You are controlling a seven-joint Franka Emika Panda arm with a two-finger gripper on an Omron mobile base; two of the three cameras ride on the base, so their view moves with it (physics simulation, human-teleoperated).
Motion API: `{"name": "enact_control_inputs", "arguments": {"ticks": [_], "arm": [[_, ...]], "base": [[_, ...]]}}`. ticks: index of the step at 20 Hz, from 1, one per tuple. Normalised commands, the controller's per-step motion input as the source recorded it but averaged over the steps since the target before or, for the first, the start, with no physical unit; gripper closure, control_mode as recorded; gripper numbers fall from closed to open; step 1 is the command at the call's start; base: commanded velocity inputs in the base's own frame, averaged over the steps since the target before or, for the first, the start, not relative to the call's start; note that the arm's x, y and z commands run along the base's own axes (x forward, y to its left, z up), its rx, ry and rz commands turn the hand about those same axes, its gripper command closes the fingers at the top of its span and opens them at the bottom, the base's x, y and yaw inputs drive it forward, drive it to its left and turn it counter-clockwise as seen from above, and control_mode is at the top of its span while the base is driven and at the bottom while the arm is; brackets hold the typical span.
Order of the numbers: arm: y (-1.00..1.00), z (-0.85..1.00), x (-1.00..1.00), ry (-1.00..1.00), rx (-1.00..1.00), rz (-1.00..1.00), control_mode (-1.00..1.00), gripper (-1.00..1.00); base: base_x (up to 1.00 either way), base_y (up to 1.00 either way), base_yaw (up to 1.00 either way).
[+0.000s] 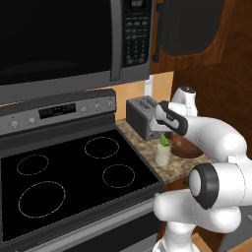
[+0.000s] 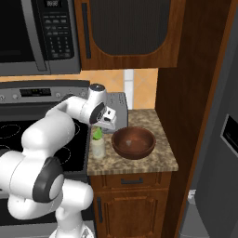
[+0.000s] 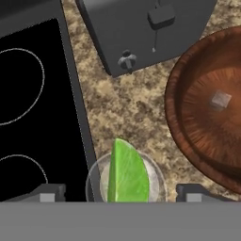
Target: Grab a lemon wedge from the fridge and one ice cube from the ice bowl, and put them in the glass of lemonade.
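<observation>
The lemon wedge (image 3: 126,175), yellow-green, stands upright in the mouth of the glass of lemonade (image 3: 157,181). My gripper (image 3: 120,194) hangs straight above it, open, with its fingertips (image 3: 47,193) wide apart on either side and clear of the wedge. From the base I see the wedge (image 1: 164,141) poking out of the glass (image 1: 163,154) under the gripper (image 1: 161,133). The ice bowl (image 3: 188,117) stands beside the glass with one ice cube (image 3: 220,100) in it. The same wedge (image 2: 98,134), glass (image 2: 98,148) and bowl (image 2: 133,142) show from the right. The fridge (image 2: 218,139) is at the far right.
A grey toaster (image 1: 141,116) stands at the back of the granite counter (image 3: 127,103), just behind the glass. The black stovetop (image 1: 74,172) borders the glass on the left. A microwave (image 1: 59,44) and a wooden cabinet (image 2: 130,32) hang overhead.
</observation>
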Motion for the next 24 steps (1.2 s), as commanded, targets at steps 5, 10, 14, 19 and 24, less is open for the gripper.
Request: {"name": "enact_control_inputs", "arguments": {"ticks": [5,10,14,19,24], "arm": [[0.00,0.06,0.00,-0.01,0.00,0.00,-1.00,-1.00],[0.00,0.18,-0.16,-0.08,0.03,0.00,-1.00,-1.00],[-0.01,0.22,-0.28,-0.11,0.04,0.00,-1.00,-1.00],[-0.02,0.37,-0.53,-0.13,0.07,0.01,-1.00,-1.00],[0.00,0.64,-0.60,-0.09,0.08,0.00,-1.00,-1.00]], "base": [[0.00,0.00,0.00],[0.00,0.00,0.00],[0.00,0.00,0.00],[0.00,0.00,0.00],[0.00,0.00,0.00]]}}
